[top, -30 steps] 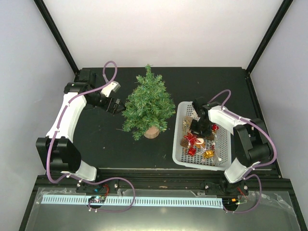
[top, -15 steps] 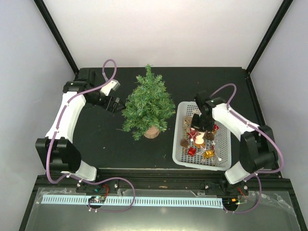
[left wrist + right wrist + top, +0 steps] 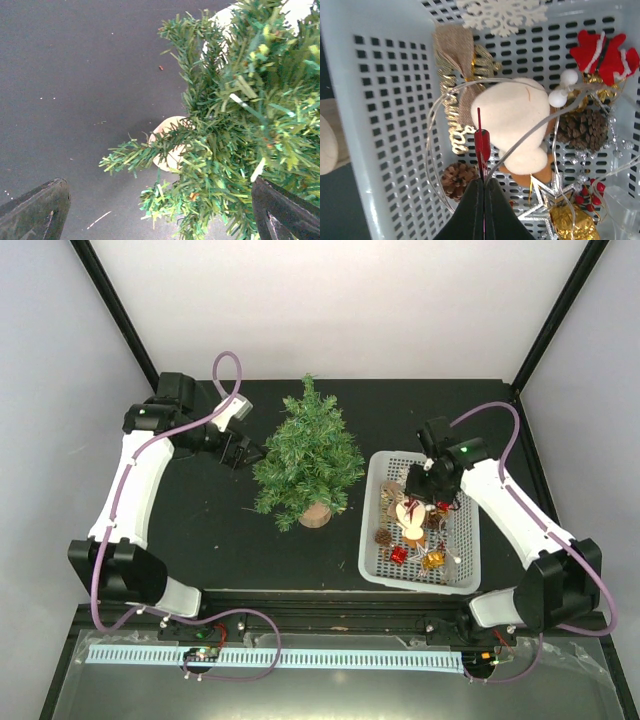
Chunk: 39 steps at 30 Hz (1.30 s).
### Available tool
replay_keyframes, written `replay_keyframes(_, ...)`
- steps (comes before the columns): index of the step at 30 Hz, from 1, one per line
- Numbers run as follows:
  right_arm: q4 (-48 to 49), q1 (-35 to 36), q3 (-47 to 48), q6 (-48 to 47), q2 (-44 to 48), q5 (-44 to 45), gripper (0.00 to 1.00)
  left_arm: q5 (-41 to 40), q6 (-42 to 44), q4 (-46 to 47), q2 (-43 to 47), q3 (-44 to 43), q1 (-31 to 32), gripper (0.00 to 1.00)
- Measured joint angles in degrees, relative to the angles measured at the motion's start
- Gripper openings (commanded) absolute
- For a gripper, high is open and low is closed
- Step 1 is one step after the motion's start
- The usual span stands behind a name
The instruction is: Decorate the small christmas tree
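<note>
White shells, black joints and looping purple cables on left arm (image 3: 133, 478) and right arm (image 3: 516, 512); dark wedge-shaped jaws

1. You have a flat matte black tabletop (image 3: 210, 530); the left wrist view shows a few pale specks on it.
2. Your small green bristly christmas tree (image 3: 308, 455) stands upright near the middle, on its round tan base (image 3: 316, 514).
3. To the tree's right, just beside it, you see a white perforated plastic basket (image 3: 367, 540) resting on the same surface.

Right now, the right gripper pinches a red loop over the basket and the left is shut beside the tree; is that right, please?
No: the left gripper is open beside the tree, as the left wrist view shows; the rest holds.
</note>
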State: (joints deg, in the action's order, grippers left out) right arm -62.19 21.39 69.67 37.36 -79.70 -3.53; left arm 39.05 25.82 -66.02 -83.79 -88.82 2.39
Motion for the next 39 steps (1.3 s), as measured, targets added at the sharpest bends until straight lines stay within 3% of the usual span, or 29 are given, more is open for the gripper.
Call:
replay_keyframes(8,1.4,-0.02,-6.99,0.35,-0.42,-0.42,0.07,0.98,0.74,-0.52,0.28,0.02,1.51,0.99)
replay_keyframes(18,5.27,-0.02,-10.49,0.15,-2.16,-2.62,0.26,1.27,0.79,-0.44,1.6,1.05,1.88,0.99)
replay_keyframes(26,6.23,-0.07,-12.74,-0.02,-2.38,-2.58,0.26,1.27,0.85,-0.28,1.95,2.08,1.88,0.99)
replay_keyframes(32,6.12,-0.15,-12.81,-1.01,-2.84,-0.83,0.57,1.25,0.87,-0.09,1.95,2.08,1.88,0.99)
replay_keyframes(39,4.24,-0.44,-12.81,-1.73,-2.86,4.74,0.6,1.2,0.94,0.11,1.95,2.49,1.88,0.99)
